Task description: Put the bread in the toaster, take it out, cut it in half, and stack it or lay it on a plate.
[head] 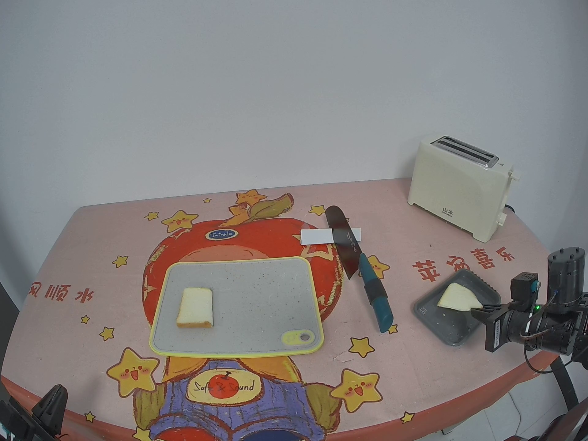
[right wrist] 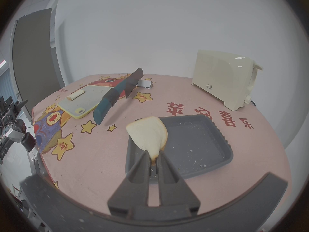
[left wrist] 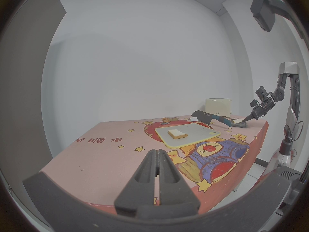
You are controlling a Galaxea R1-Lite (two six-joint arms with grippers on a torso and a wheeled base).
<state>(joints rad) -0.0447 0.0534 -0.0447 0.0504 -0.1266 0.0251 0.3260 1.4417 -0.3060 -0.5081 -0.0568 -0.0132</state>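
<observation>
- The right gripper (right wrist: 154,158) has its jaws clamped on the lower edge of a pale bread piece (right wrist: 148,134), which stands tilted up from the fingertips.
- Directly below and just beyond those jaws lies the grey plate (right wrist: 199,139), a shallow rectangular dish with crumbs on its floor. The bread piece hangs over the dish's floor. Whether it touches the dish cannot be told.
- Farther out from the right jaws, past the plate, the cream toaster (head: 459,182) stands upright near the back of the table (head: 429,369), well apart from the fingertips.
- Off to the side of the right jaws, towards the middle of the table, the knife (head: 361,264) is propped up with its blade on edge. Its teal handle points towards the near edge and its dark blade tip rests across a white card (head: 315,236).
- The left gripper (left wrist: 157,155) has its jaws pressed together with nothing between them. It hangs off the near corner of the table.
- Ahead of the left jaws and well apart from them, the cutting board (head: 257,307) lies flat, with a second bread piece (head: 196,307) resting on the end of it closer to those jaws.
</observation>
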